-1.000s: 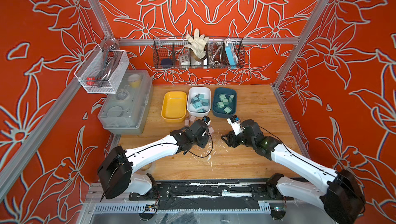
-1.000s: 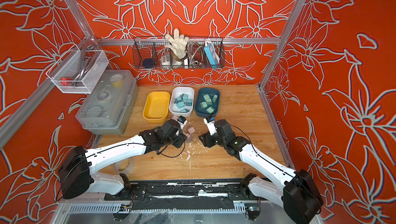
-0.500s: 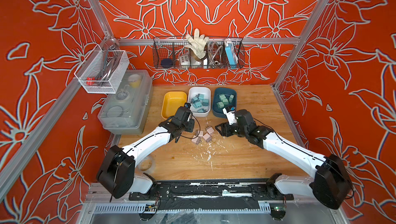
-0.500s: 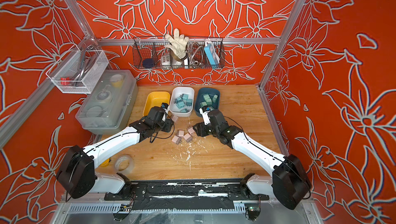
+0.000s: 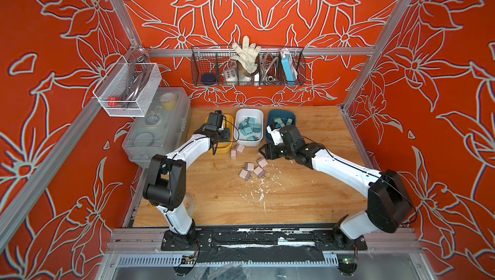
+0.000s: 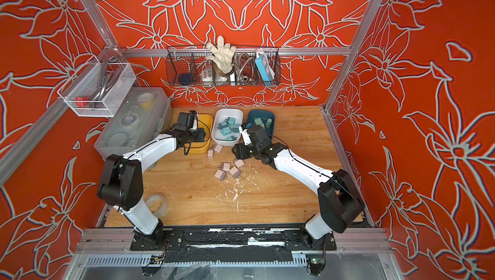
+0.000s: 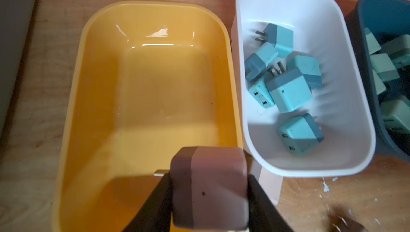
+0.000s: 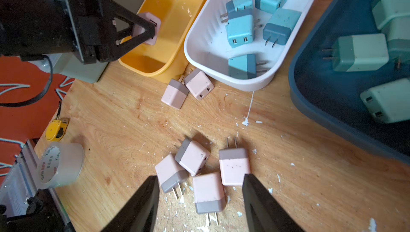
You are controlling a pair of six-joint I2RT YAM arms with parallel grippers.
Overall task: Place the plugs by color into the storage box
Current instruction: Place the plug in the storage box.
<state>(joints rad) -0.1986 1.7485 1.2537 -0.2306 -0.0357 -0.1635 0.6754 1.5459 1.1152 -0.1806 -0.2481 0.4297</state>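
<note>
Seven pink plugs [image 5: 250, 166] are outside the bins: one gripped, six on the wooden table [image 5: 294, 198]. The left gripper [image 8: 147, 29] is clamped on the held plug [image 7: 209, 188] above the near end of the yellow bin [image 7: 73, 108], leftmost of three bins at the far side. A pair of pink plugs [image 8: 175, 93] lies just near of the white bin [image 7: 355, 108], which contains the light blue plugs [image 7: 288, 93]. The mint green plugs [image 8: 363, 52] lie in the dark blue bin [image 8: 310, 108] at right. The right gripper [image 8: 199, 178], jaws wide apart and empty, is poised at the far right edge of a four-plug cluster [image 8: 192, 161] at mid-table.
</note>
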